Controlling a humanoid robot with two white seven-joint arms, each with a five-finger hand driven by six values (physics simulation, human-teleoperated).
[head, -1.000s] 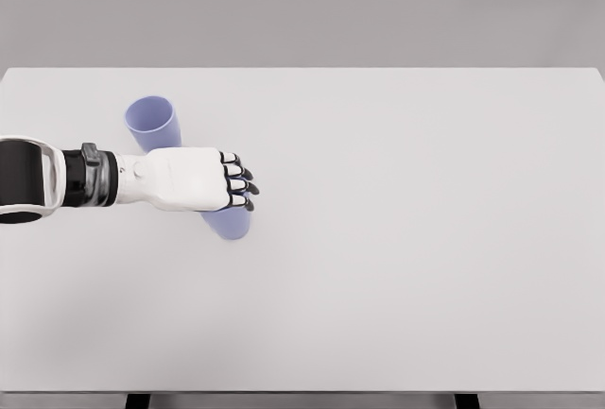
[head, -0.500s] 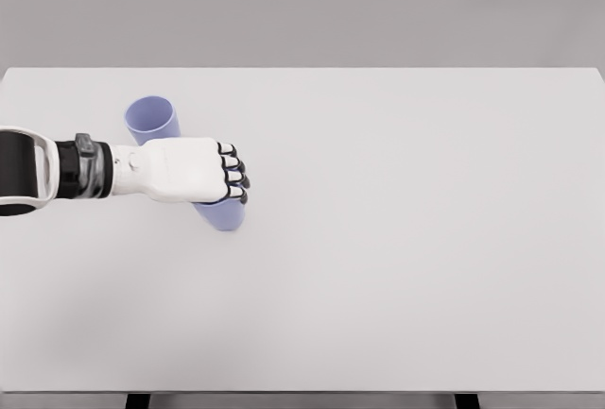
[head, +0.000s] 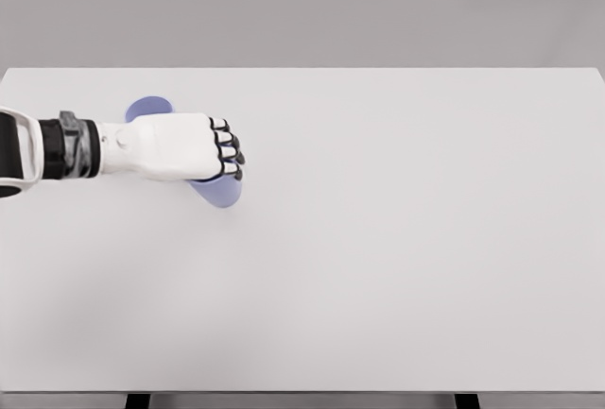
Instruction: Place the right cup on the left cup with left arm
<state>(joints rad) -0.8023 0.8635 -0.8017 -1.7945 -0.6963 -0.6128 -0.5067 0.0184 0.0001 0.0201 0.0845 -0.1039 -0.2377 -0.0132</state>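
My left hand [head: 180,146] has its fingers [head: 227,152] clamped on the right cup [head: 219,192], which pokes out at my 5 o'clock. The left cup [head: 146,107] peeks out at 10 o'clock on the table [head: 397,239].

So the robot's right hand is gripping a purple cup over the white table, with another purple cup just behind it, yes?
Not quite: it is the left hand, its arm entering from the picture's left in the head view. It is closed on a purple cup over the white table, with the other purple cup just behind.
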